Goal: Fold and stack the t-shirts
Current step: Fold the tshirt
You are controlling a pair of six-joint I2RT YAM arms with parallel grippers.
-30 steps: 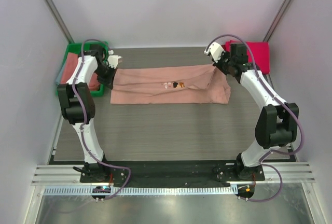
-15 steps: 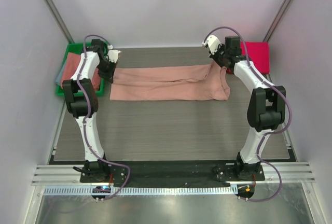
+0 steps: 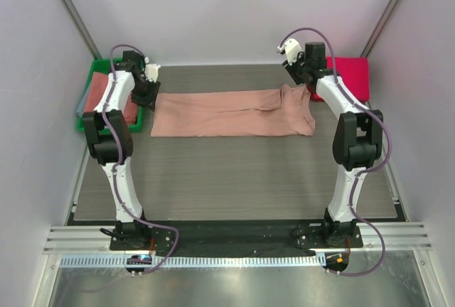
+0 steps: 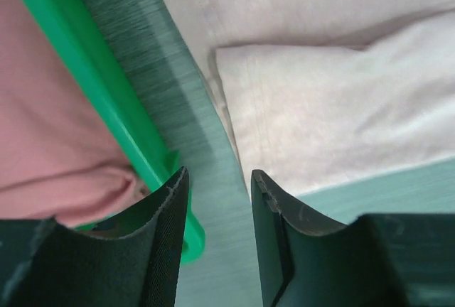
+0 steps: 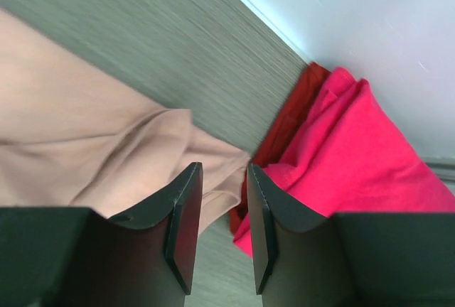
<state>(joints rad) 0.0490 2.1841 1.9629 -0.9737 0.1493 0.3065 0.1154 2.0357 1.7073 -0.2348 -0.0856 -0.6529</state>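
Both arms have drawn back toward the far edge; the salmon shirt [image 3: 227, 111] has been doubled lengthwise, print hidden; it lies flat as a band across the far half of the table [image 3: 234, 179]. The left pincer [image 4: 218, 179] and right pincer [image 5: 222, 172] stand slightly parted, holding nothing; the lengthwise fold appears complete; a crosswise fold remains.

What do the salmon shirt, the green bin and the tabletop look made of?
Salmon shirt: soft matte knit, likely cotton; it creases and shows a stitched hem. Green bin: glossy rigid plastic, judging by its smooth moulded rim. Tabletop: grey wood-grain, probably laminate, with fine streaks and a flat sheen.
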